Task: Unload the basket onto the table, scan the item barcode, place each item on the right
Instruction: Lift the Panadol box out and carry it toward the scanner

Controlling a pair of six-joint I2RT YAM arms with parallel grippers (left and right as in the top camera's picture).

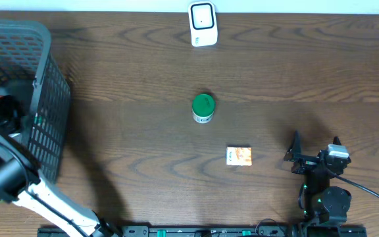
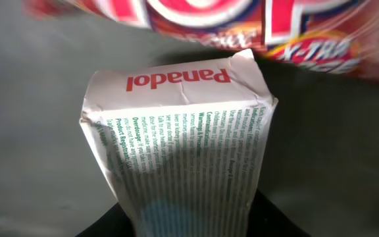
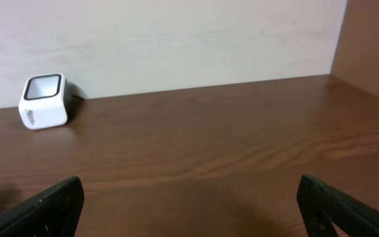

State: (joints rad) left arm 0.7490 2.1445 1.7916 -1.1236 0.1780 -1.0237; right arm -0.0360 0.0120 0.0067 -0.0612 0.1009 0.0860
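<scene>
Your left pincer (image 1: 4, 104) sits in the basket (image 1: 45, 99), holding a medicine box (image 2: 176, 164). Your right pincer (image 3: 189, 187) stands wide open, empty.

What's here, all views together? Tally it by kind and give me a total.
Boxes: 2 (Panadol box, orange box)
Green-lidded jar: 1
Scanner: 1
Basket: 1
Red packet: 1
Total: 6
</scene>
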